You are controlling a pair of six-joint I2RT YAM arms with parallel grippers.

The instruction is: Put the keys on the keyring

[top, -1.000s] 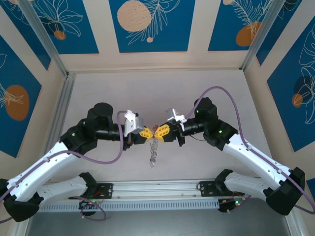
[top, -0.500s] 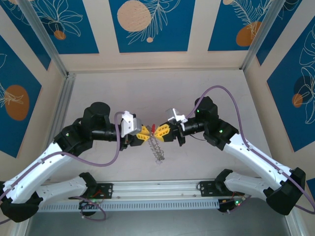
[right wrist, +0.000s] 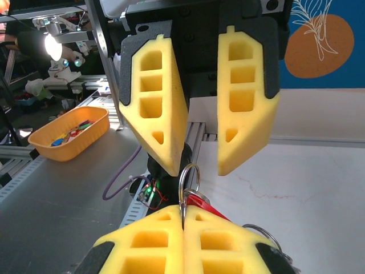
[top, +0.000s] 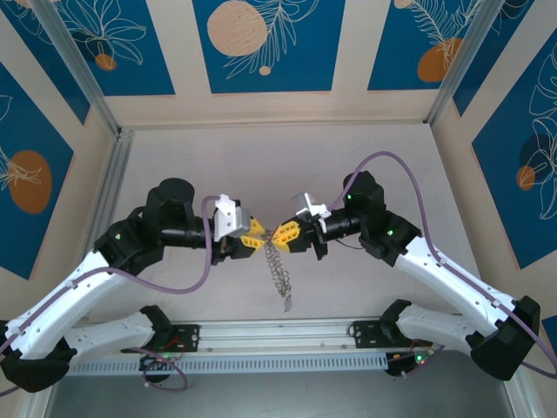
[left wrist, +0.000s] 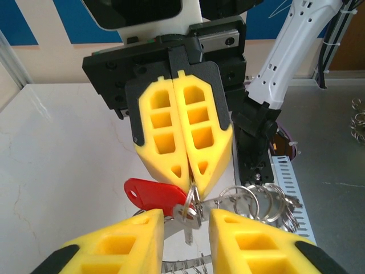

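Note:
My right gripper [top: 284, 233] [right wrist: 183, 220] is shut on a silver wire loop [right wrist: 188, 180] of the keyring [top: 278, 268], which dangles below it over the table, its whitish tag [top: 287, 303] lowest. The red key [left wrist: 149, 196] [right wrist: 204, 205] hangs on that pinched loop, with a silver key blade [left wrist: 191, 220] beside it. My left gripper [top: 255, 237] [left wrist: 187, 221] faces the right one tip to tip and is open, its yellow fingers [right wrist: 162, 125] standing either side of the loop without touching it. More silver loops [left wrist: 259, 200] fan out to the right.
An aluminium rail [top: 278, 335] runs along the near table edge between the arm bases. An orange tray [right wrist: 68, 134] with small pieces sits off the table. Loose silver rings [left wrist: 359, 120] lie on the grey bench. Frame posts and patterned walls enclose the table.
My left gripper has opened, letting go. The keyring has swung and now hangs lower to the right, from the right gripper alone.

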